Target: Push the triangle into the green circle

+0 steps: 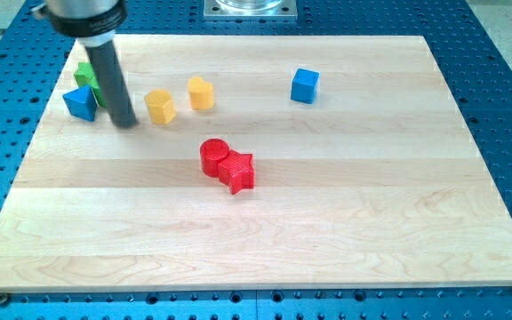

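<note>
Hand – none, just my tip (124, 123) | beside blue triangle (80, 103) | green block (88, 78) partly hidden, perhaps touching

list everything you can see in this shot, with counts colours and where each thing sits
blue triangle: 1, blue, far left of the board, just left of the rod
green blocks: 2, green, upper left, a star above the blue triangle, the other at the star's lower right, partly hidden by the rod, shape unclear
yellow blocks: 2, yellow, upper left of centre, one right of my tip, the other further right and a little higher
blue cube: 1, blue, upper middle-right, alone
red cylinder: 1, red, board centre
red star: 1, red, touching the red cylinder on its lower right
wooden board: 1, pale wood, fills most of the view
blue perforated table: 1, blue, around the board
my tip: 1, dark rod, between the blue triangle and the nearer yellow block
</note>
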Robot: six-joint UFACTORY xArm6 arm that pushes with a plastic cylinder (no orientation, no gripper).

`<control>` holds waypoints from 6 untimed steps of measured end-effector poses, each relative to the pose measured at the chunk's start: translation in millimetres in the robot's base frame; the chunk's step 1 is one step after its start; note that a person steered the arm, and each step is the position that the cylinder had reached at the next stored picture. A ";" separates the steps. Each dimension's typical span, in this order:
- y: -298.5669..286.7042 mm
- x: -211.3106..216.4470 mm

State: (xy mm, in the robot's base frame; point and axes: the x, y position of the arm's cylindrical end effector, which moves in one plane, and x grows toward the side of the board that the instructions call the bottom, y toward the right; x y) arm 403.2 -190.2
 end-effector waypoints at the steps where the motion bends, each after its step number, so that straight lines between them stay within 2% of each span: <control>1: -73.3 12.9; 2: -113.5 2.3; 3: -102.5 -18.5; 4: -52.1 -18.2; 5: -36.0 -18.2; 6: -79.8 -21.0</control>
